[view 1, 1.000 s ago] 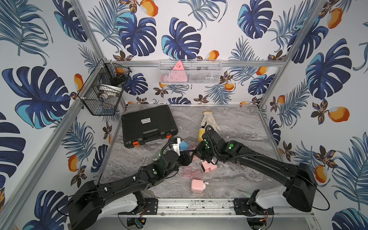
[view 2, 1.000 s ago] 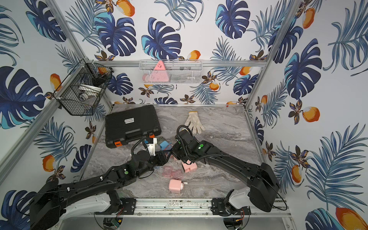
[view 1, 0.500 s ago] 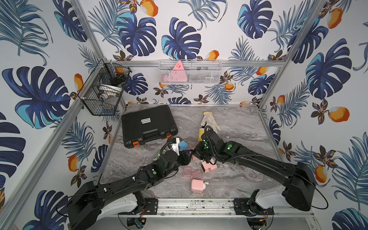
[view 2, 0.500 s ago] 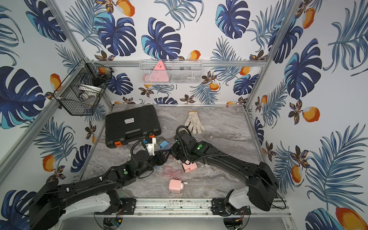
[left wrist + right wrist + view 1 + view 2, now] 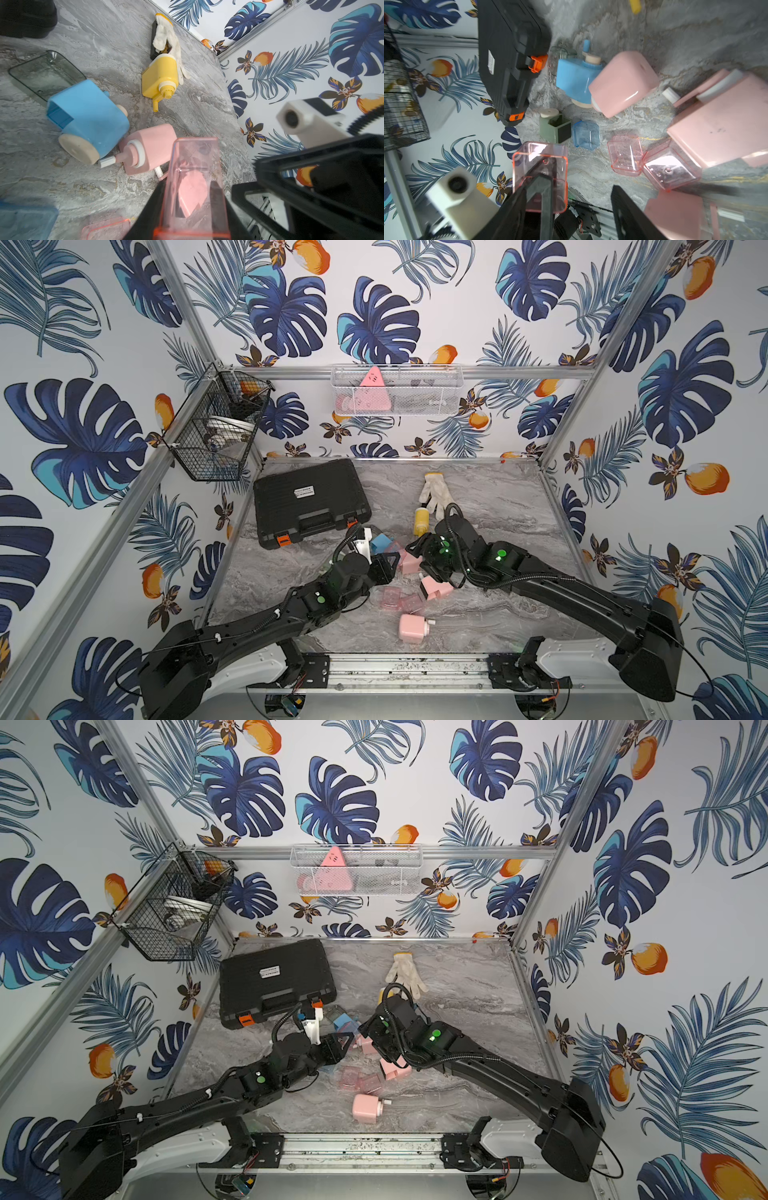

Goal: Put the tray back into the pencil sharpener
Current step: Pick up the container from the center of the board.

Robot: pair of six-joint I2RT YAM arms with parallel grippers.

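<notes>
The right hand (image 5: 417, 552) has sprung open in the past second, its jaws now parted and gripping nothing. The left hand (image 5: 187, 193) has tightened onto the tray (image 5: 195, 158) and clasps it between both fingers.

In both top views the tray is nearly lost. The two black hands meet nose to nose over the middle of the counter (image 5: 498, 506), and only a faint pink shimmer shows between them. The left wrist view cuts off the tray's near end at the frame edge, and the right hand's dark frame blocks the corner beside it. In the right wrist view a black finger shows through the tray's wall, and whether that finger touches it cannot be told.

The tray is a see-through pink box with rounded corners and orange-glowing edges, held off the counter. Its long axis runs straight out from the left hand's fingers. The far end is aimed towards a pink pencil sharpener (image 5: 151, 145), which lies on its side just beside a blue sharpener (image 5: 89, 120). Which face of the tray is the open one cannot be told.

Two more pink trays (image 5: 625, 153) lie on the counter, touching each other, near another pink sharpener (image 5: 434, 588).
</notes>
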